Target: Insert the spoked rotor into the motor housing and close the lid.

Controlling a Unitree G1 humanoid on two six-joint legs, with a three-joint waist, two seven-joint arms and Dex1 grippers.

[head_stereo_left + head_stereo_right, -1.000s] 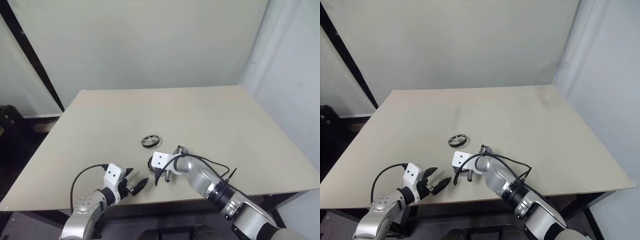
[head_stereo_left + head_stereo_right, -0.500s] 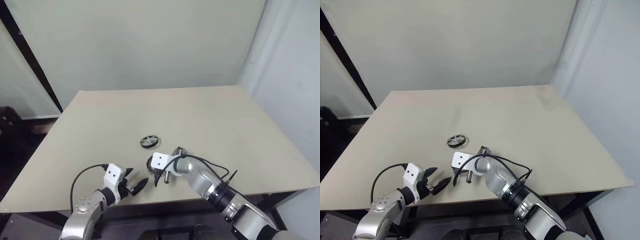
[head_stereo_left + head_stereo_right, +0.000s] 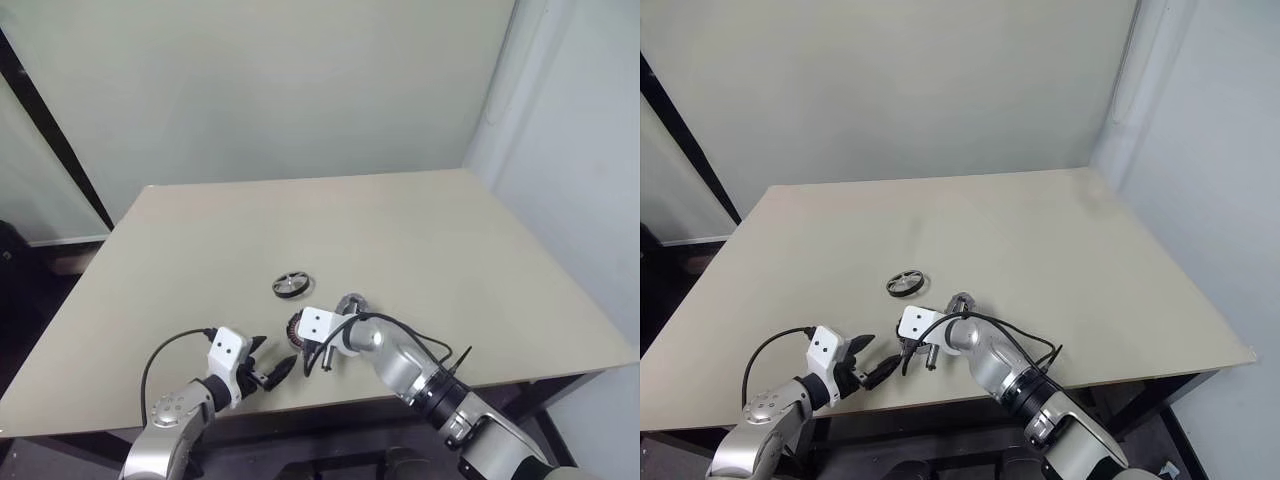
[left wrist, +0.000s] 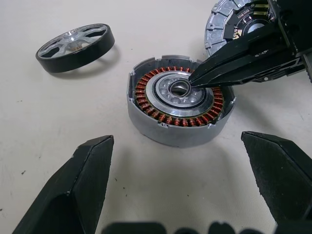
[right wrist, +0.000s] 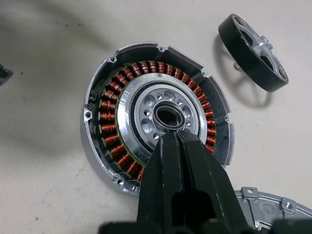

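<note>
Rotor (image 3: 292, 285) rests tilted on the bench (image 3: 420, 230), beyond the housing (image 4: 179, 105) and a little to the left of it, well clear of both hands. Right hand (image 4: 195, 79) is pinched shut on nothing, its tip over the housing's silvery centre, so it sits nearer the rotor than the left hand (image 3: 272, 374), which hovers wide open and empty on the near side of the housing. To fetch the rotor, either hand must reach past the housing; the right looks better placed. Lid (image 4: 229, 29) lies open beside the housing's rim, partly covered by the right hand, so its hinge cannot be made out, nor whether the tip actually touches the hub
</note>
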